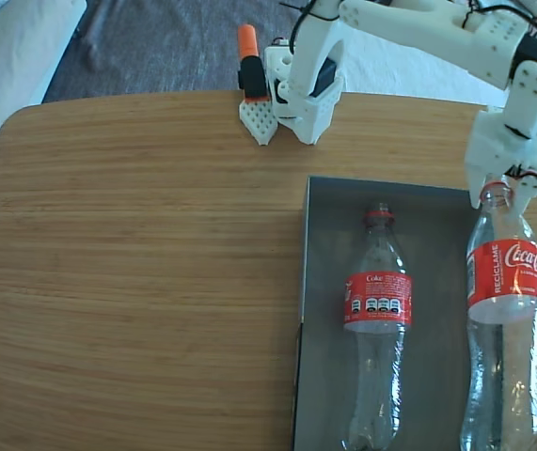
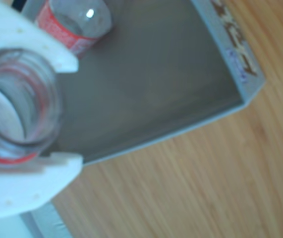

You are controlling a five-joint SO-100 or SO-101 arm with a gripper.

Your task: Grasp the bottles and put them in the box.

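The grey box (image 1: 329, 282) lies on the right half of the wooden table. Inside it, one clear bottle (image 1: 377, 301) with a red label lies flat, neck pointing to the far side; the wrist view shows it at the top left (image 2: 69, 25). A second bottle (image 1: 505, 282) stretches over the box's right side, and my white gripper (image 1: 499, 194) is shut on its neck. In the wrist view, this bottle's open mouth (image 2: 49, 84) sits between the two white fingers of the gripper (image 2: 66, 113), above the box floor (image 2: 151, 84). Whether its base rests on the box cannot be told.
The arm's base (image 1: 304, 94) stands at the table's far edge, beside an orange-and-white part (image 1: 252, 80). Bare wooden tabletop (image 1: 136, 282) spreads to the left of the box. A pale cushion (image 1: 14, 47) lies beyond the table's far left corner.
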